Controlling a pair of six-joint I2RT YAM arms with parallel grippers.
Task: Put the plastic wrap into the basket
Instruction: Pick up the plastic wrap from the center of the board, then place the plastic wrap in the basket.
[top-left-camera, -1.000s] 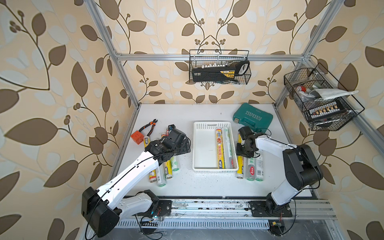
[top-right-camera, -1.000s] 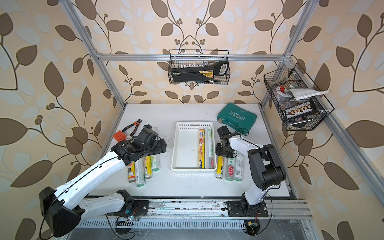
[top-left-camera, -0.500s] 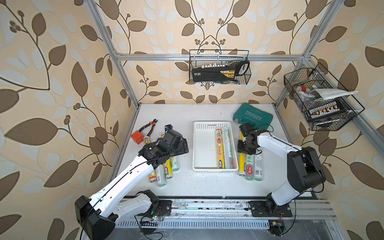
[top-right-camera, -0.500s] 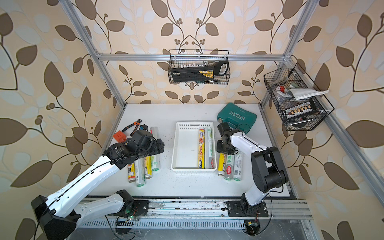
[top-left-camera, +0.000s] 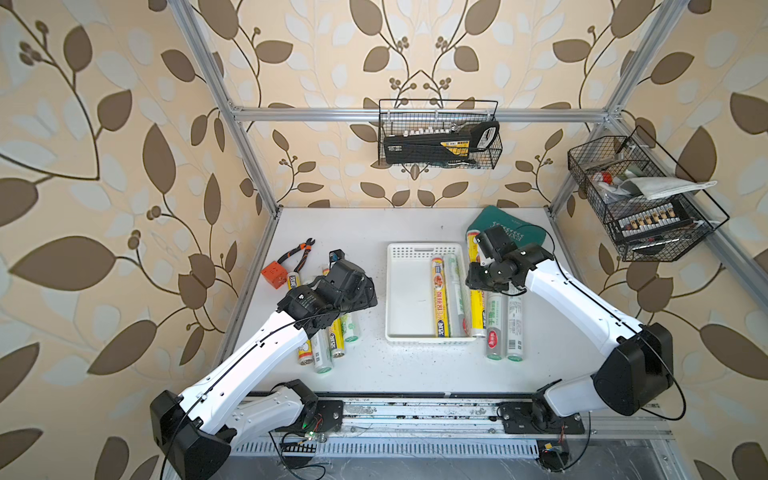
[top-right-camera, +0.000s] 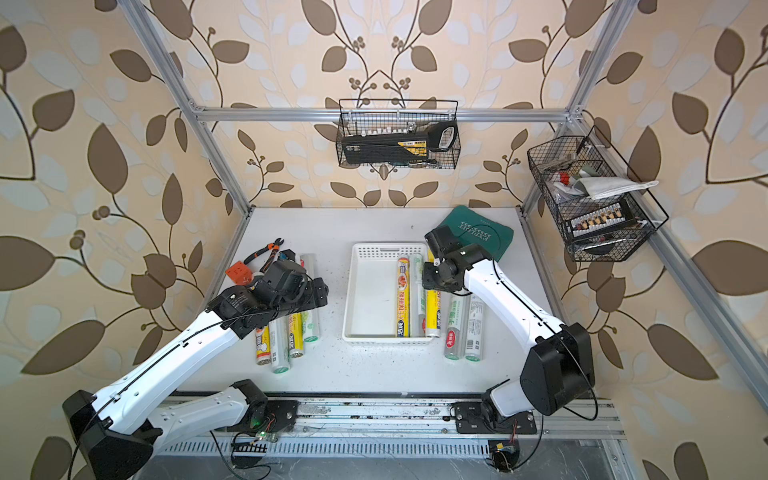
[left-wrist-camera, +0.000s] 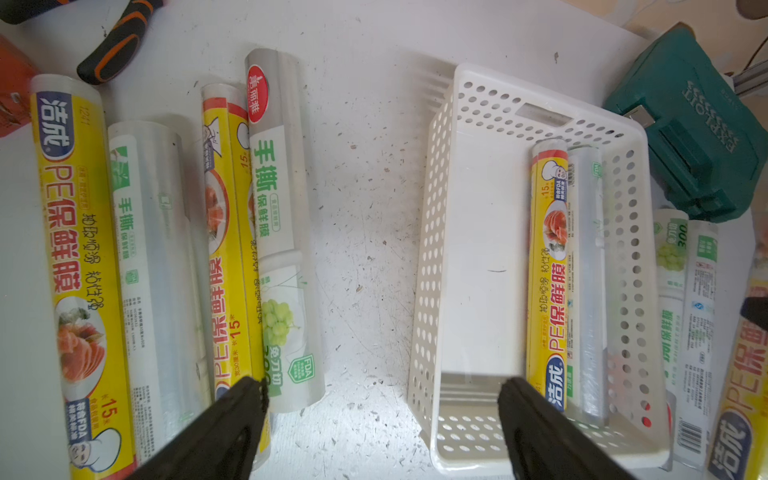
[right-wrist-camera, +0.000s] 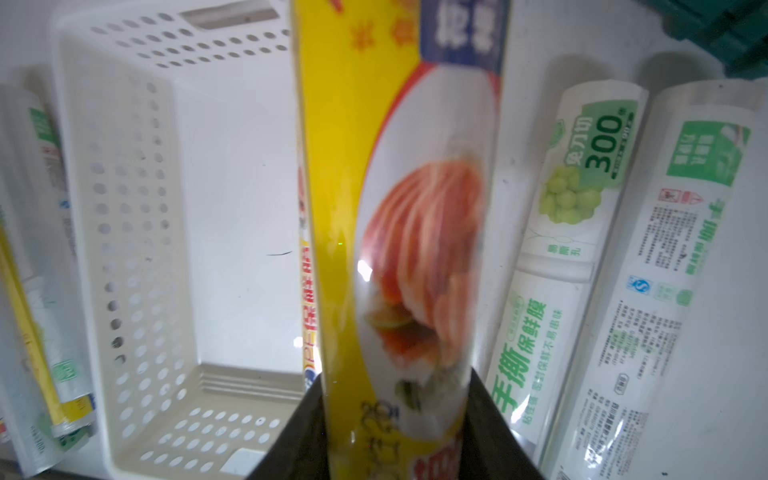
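Observation:
The white basket (top-left-camera: 424, 248) (top-right-camera: 388, 249) sits mid-table with a yellow roll (top-left-camera: 440, 299) and a clear roll (top-left-camera: 457, 299) of plastic wrap along its right side. My right gripper (right-wrist-camera: 395, 395) (top-left-camera: 482, 274) is shut on another yellow roll (right-wrist-camera: 395, 208) (top-left-camera: 478, 316), held above the basket's right rim. Two green-printed rolls (right-wrist-camera: 573, 208) (right-wrist-camera: 685, 249) lie on the table just right of it. My left gripper (left-wrist-camera: 382, 395) (top-left-camera: 361, 291) hangs open and empty over bare table, between the basket wall (left-wrist-camera: 432, 249) and several rolls (left-wrist-camera: 278, 228) (left-wrist-camera: 75, 249) lying side by side.
A teal case (top-left-camera: 511, 230) lies behind the right gripper. Pliers (top-left-camera: 299, 253) and an orange block (top-left-camera: 274, 274) sit at the far left. Black wire baskets hang on the back wall (top-left-camera: 436, 141) and the right wall (top-left-camera: 640, 208).
My right gripper has lifted the yellow roll off the table beside the basket and carried it a little toward the back. My left arm has only shifted slightly.

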